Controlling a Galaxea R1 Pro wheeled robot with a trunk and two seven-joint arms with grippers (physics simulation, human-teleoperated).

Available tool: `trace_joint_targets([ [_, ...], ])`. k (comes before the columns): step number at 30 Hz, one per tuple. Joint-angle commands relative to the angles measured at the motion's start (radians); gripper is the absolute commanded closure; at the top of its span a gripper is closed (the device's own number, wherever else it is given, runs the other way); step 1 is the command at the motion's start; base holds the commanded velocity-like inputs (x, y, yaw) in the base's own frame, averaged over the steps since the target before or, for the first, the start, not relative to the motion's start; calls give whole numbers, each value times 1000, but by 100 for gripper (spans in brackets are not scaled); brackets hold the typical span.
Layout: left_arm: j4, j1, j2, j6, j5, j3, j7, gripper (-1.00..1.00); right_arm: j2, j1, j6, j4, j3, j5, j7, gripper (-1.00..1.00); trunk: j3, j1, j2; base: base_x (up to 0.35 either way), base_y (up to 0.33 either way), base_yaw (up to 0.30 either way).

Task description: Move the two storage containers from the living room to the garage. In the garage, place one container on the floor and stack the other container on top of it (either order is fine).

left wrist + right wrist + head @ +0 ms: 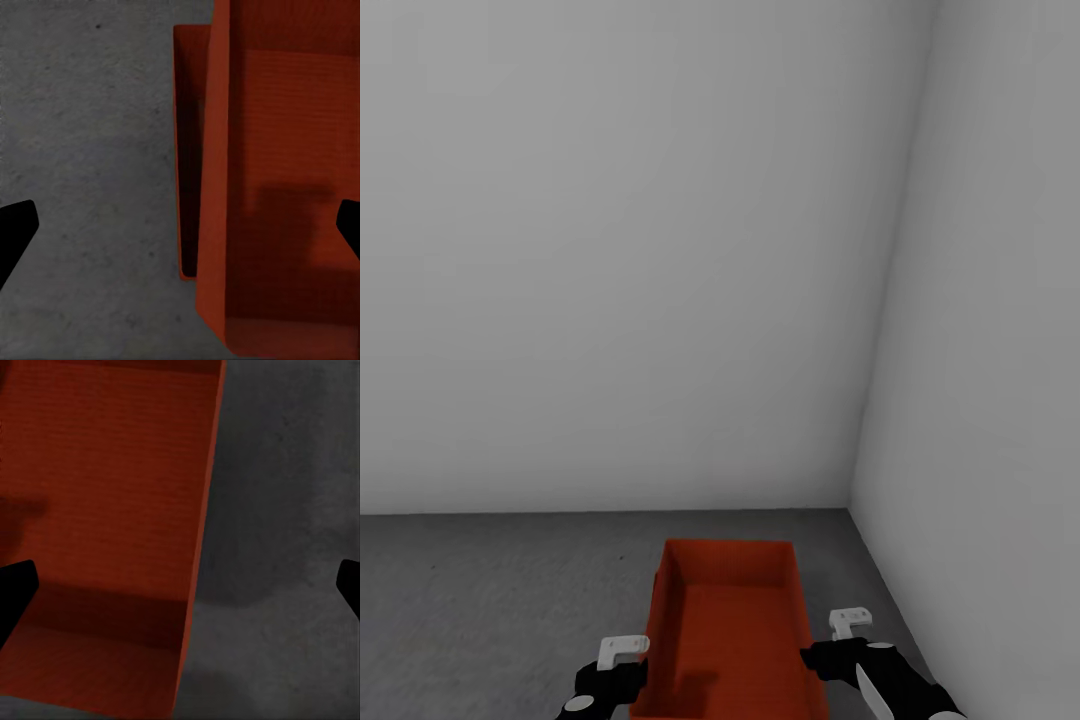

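Orange-red plastic, the upper storage container hangs over the concrete floor in the garage corner; the left wrist view shows the second container under it. The left claw and right claw stand wide, one long wall between each one's fingers. I judge that the stack is best checked for square alignment before the arms withdraw.

We see a matt orange-red plastic storage container with a finely ribbed bottom, on the rough, speckled concrete floor; the walls look smooth and matt.
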Motion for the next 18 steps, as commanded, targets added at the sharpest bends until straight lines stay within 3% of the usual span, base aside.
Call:
trace_joint_targets([
  [1, 1, -1, 0, -4, 10, -9, 5, -100, 0, 0, 6, -2, -3, 9, 5, -100, 2, -4, 7, 0, 0, 0],
  [18, 1, -1, -1, -3, 7, -10, 6, -100, 0, 0, 4, -2, -2, 9, 5, -100, 55, -69, 126, 0, 0, 0],
])
